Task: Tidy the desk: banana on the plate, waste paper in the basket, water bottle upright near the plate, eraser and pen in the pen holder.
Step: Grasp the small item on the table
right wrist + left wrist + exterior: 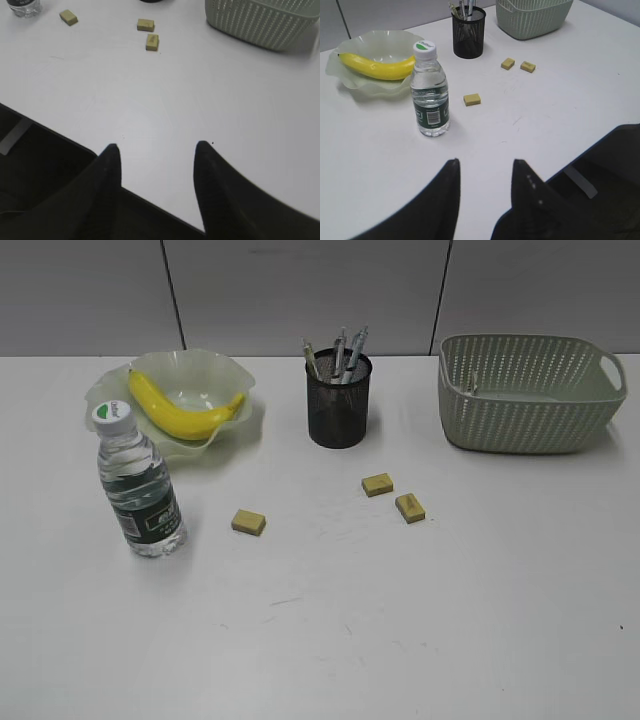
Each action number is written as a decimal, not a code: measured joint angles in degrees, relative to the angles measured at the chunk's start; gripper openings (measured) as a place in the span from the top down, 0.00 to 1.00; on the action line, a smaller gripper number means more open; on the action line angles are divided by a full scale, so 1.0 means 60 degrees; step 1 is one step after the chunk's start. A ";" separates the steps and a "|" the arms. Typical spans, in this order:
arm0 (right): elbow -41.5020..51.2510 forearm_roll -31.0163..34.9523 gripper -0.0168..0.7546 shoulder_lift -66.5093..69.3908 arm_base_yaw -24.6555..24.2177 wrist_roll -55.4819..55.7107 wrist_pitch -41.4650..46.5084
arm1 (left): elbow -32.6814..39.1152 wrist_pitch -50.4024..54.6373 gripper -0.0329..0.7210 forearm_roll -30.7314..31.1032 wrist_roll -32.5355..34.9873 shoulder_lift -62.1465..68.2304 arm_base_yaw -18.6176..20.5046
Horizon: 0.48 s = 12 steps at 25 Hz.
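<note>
1. The banana [182, 412] already lay in the ruffled pale-green plate [226, 372] at the back left of the desk [330, 640], so that part looked done.
2. The water bottle [139, 485] stood upright just in front of the plate, cap on; I judged that finished too.
3. Pens [340, 352] stood in the black mesh pen holder [338, 405] at the back centre.
4. Three small tan erasers [249, 522] were left on the desk: one near the bottle, two close together in front of the holder. These seemed to be the remaining work.
5. The basket [530, 400] sat at the back right. I could not tell whether the waste paper was inside; none lay on the desk.
6. The left gripper [485, 175] hung released and empty above the near edge, short of the bottle. The right gripper [156, 155] was likewise spread and holding nothing, well short of the erasers.
7. The desk was plain white with faint scuffs; a grey panelled wall [300, 290] stood behind it.
</note>
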 joint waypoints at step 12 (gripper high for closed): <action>0.0308 0.0207 0.48 -0.0694 0.0008 -0.0350 -0.0517 | -0.0106 -0.0282 0.61 0.0024 0.0000 0.2157 0.0000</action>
